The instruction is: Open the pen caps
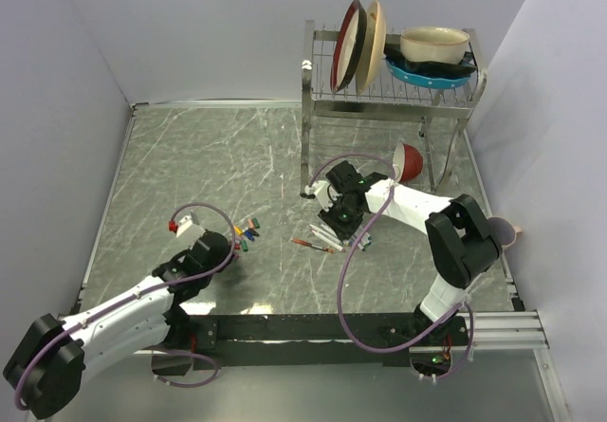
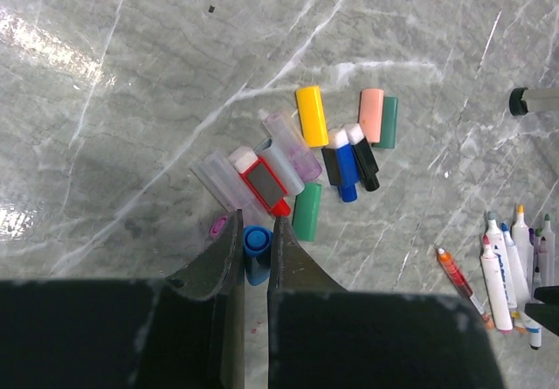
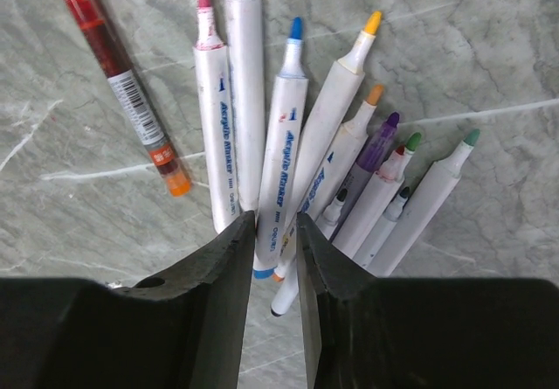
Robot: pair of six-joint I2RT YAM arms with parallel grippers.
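Left gripper pinches blue pen cap; right gripper slightly open over blue-tipped marker.

Hovering with the right gripper, jaws barely parted around the tail of the blue-tipped marker; gripped or not, can't tell. Fanned ahead of the fingertips, more uncapped white markers, tips pink, yellow, orange, purple, green. Ahead-left, lying apart, a red pen.
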